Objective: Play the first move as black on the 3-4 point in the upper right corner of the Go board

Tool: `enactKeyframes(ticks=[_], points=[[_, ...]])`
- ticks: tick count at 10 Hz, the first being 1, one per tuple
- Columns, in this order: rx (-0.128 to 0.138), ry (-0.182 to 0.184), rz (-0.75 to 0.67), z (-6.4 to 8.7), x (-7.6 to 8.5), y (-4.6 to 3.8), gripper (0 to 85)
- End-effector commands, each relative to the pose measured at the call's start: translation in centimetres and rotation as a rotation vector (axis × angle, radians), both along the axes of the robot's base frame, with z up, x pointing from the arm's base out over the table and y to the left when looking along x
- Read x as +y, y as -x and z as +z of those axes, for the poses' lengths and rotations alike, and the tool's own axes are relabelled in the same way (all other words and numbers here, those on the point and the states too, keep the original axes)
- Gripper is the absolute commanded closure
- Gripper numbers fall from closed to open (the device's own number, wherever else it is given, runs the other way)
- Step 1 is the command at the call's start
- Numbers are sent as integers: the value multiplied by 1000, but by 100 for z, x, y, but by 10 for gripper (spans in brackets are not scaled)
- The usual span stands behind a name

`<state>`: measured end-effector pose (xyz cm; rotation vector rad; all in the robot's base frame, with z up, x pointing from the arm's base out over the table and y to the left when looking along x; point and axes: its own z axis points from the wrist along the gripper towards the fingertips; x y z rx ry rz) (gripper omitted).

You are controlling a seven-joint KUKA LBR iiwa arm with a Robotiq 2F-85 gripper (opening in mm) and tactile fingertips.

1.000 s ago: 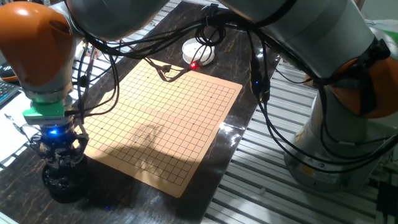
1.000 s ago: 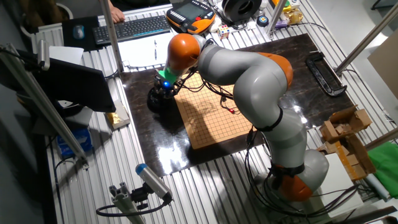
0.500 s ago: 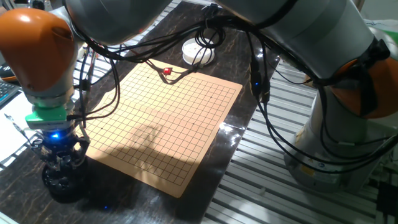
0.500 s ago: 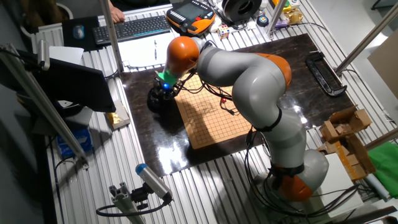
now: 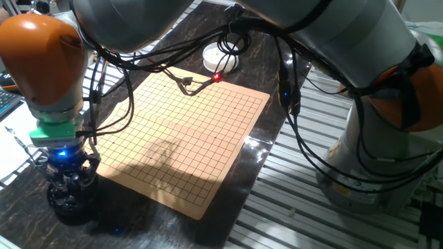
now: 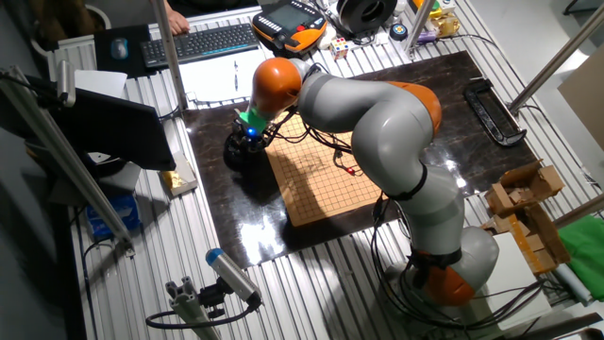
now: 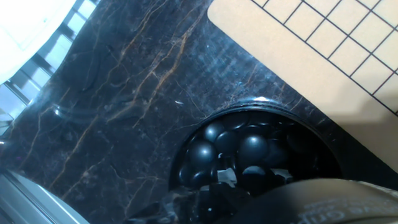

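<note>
The Go board (image 5: 183,131) lies flat on the dark marble table, and I see no stones on its grid. It also shows in the other fixed view (image 6: 326,168) and as a corner in the hand view (image 7: 323,37). A black bowl (image 5: 69,202) beside the board's corner holds several glossy black stones (image 7: 247,151). My gripper (image 5: 67,178) hangs right over this bowl, fingertips at its rim or just inside; it also shows in the other fixed view (image 6: 247,142). The fingers are too dark and blurred to tell their state. No stone is visibly held.
A white bowl (image 5: 221,57) stands past the board's far corner, with cables draped over it. Black cables (image 5: 187,81) hang low across the board's far edge. A keyboard (image 6: 198,42) and clutter lie beyond the table. Slatted aluminium (image 5: 387,221) surrounds the marble slab.
The hand has sunk slightly toward the black bowl. The board is unchanged.
</note>
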<state>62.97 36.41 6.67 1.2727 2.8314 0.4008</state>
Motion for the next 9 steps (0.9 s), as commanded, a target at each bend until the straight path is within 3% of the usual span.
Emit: enactKeyframes(ticks=[1,9], points=[[-1,-1,3,3,5,2,520],[3,6,-12,34,39,-44,510]])
